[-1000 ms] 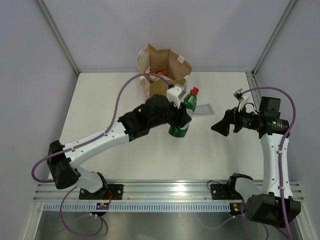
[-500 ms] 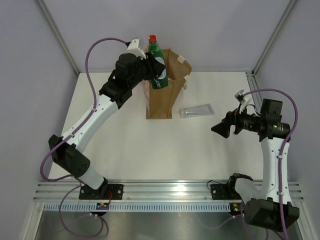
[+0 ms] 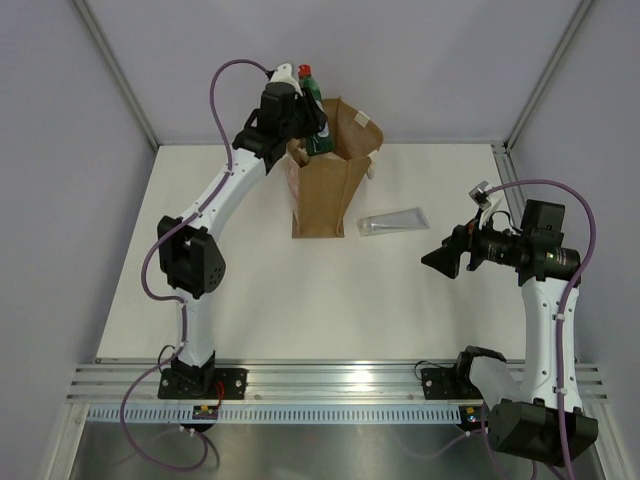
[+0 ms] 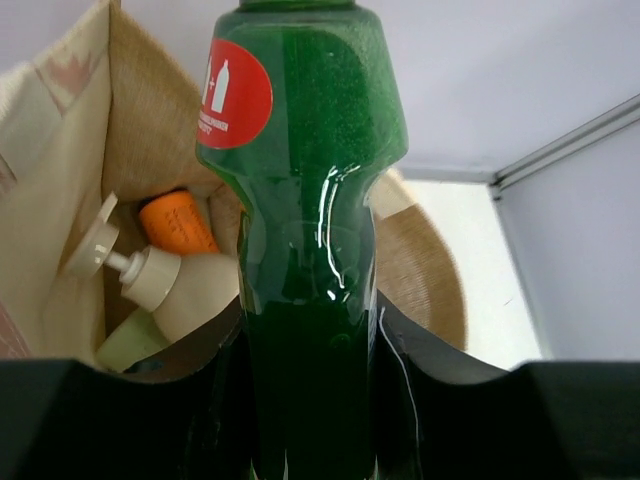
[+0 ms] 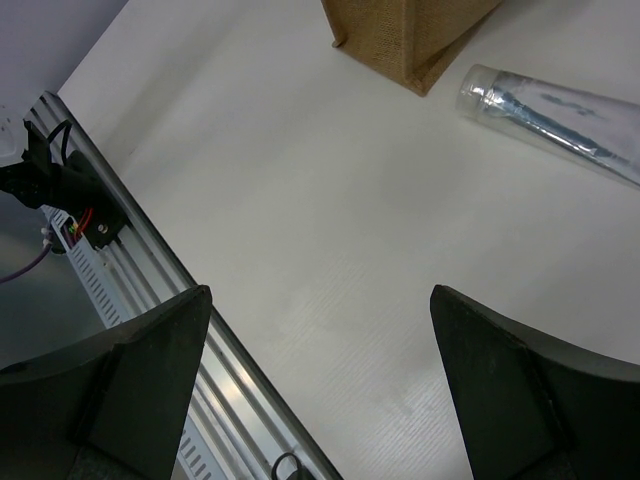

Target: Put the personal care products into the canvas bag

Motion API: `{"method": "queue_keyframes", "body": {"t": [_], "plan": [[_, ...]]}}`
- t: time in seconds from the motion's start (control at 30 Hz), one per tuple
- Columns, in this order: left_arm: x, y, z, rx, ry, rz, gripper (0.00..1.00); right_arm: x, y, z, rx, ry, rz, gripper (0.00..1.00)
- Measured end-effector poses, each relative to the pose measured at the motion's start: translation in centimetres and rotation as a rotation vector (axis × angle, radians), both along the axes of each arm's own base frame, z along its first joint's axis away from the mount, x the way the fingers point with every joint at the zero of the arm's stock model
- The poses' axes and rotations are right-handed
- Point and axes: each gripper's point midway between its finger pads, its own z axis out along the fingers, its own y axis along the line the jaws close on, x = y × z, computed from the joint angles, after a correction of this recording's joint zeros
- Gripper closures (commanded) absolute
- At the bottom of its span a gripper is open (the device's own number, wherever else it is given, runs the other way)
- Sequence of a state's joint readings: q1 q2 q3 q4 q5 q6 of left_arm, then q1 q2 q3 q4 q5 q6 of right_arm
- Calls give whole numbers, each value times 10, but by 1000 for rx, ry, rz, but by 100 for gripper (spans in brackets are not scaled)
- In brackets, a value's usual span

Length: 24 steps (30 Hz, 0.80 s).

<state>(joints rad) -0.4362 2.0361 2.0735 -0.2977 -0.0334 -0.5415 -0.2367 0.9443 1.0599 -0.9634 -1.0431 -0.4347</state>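
Now the left gripper (image 3: 303, 118) clamps the dark green bottle (image 4: 305, 250), red sticker (image 4: 232, 93) print illegible, shifted closer over the canvas bag (image 3: 325, 195); right gripper (image 5: 320, 330) stands wide.

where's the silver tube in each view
Top: tube lies on the table, right of the bag.
Left wrist: not in it.
Right wrist: upper right, just right of the bag's bottom corner.
Shared landmark: the bag.

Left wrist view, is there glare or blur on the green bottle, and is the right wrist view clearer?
Left wrist view: white glare streaks run down the dark green bottle, and the canvas bag behind it is blurred. Right wrist view: even light, silver tube crisp.
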Motion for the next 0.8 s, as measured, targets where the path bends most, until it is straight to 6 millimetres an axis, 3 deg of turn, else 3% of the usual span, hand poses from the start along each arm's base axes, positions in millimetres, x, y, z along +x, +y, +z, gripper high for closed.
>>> {"method": "queue_keyframes", "body": {"t": [0.1,0.13,0.23,0.3,0.37,0.53,0.7,0.8], "plan": [[1,0,-28,45,60,-6,74,0,1,0,7,2,5,1],[1,-1,-34,52,74,-7,60,0,1,0,11,4,8,1],[1,-1,-36,61,75,-13,45,1,2,0,16,3,21,0],[1,-1,-36,72,69,-21,28,0,3,0,20,-4,34,1],[-1,-2,-37,85,68,-36,17,-2,5,0,26,-14,54,0],[-9,-1,-23,99,45,-67,11,-7,10,1,35,-44,104,0],[-31,6,18,94,-28,-95,9,-12,11,-3,26,-40,134,0],[-57,17,50,99,-89,-116,5,-13,8,6,-12,-57,153,0]]}}
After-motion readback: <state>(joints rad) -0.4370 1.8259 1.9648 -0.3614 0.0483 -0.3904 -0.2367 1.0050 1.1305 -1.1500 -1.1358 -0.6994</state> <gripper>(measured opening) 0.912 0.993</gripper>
